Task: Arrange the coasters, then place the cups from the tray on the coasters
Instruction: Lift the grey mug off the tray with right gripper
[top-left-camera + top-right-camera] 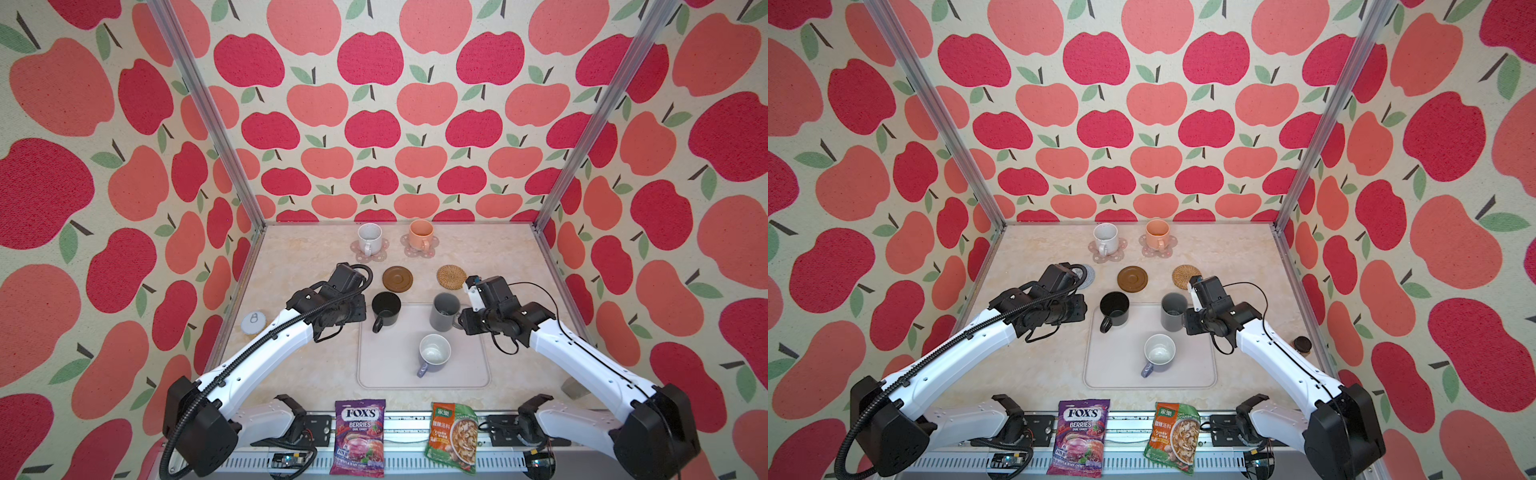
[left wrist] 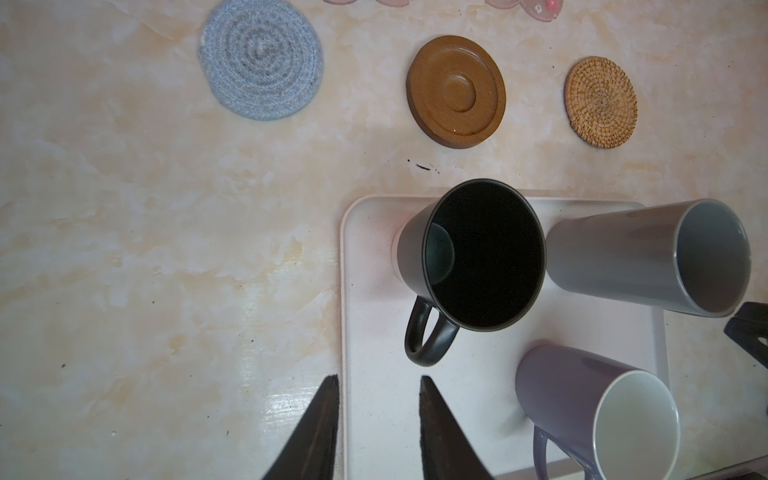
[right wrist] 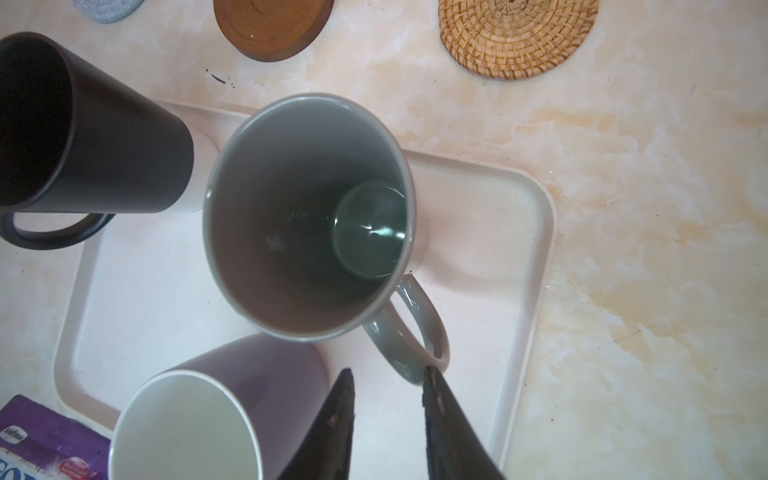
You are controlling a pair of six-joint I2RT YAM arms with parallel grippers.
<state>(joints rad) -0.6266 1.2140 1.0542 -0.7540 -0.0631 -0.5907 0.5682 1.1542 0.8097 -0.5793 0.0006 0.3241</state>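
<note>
**Three mugs still on the tray [image 1: 386, 374]**

My right gripper [image 3: 388, 372] meets the dark grey mug [image 1: 444, 311] at the tray's far right corner. It goes for the handle, which is turned my way. The jaws are apart, one tip touching; I cannot tell if they grip. My left gripper [image 2: 378, 380] hovers open and empty over the tray's left edge, near the black mug [image 1: 385, 309]. Beyond the tray, the brown disc coaster [image 1: 397, 278] and rattan coaster [image 1: 451, 276] lie bare, probably for these mugs.

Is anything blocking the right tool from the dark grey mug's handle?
No. The right tool sits just short of the handle of the dark grey mug, nothing between them. The lavender mug stands aside.
</note>
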